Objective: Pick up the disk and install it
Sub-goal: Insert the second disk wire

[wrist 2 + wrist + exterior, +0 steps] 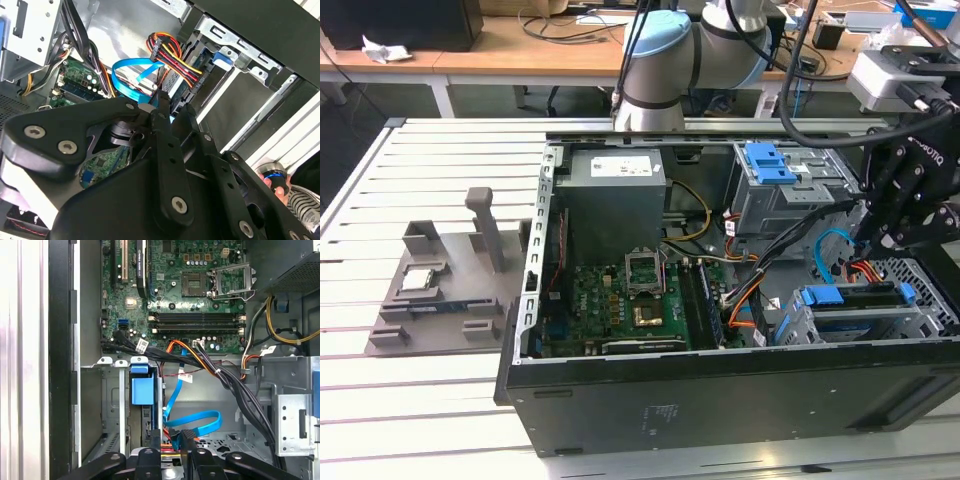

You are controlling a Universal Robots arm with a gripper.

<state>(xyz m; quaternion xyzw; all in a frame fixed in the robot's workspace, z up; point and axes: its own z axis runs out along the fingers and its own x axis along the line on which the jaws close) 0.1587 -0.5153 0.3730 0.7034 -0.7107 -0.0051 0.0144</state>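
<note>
The disk [850, 298], silver with a blue plastic bracket, sits inside the lower drive cage at the case's front corner, on the exterior view's right. Its blue bracket tab [141, 390] lies in the bay slot in the first wrist view, and the same blue tab [223, 57] shows in the second wrist view. My gripper [870, 238] hangs just above and behind that cage, apart from the disk. Its black fingers [182, 440] are part open and holding nothing, close to the blue data cable [131, 70] and the red-yellow power cable [172, 55].
The open computer case [720, 400] lies on a slatted table. Inside are the motherboard [630, 300], the power supply [615, 200] and an upper drive cage with a blue latch [770, 162]. A grey fixture [450, 280] holding a small silver chip [420, 280] stands on the exterior view's left. A striped sleeve [305, 200] shows past the case edge.
</note>
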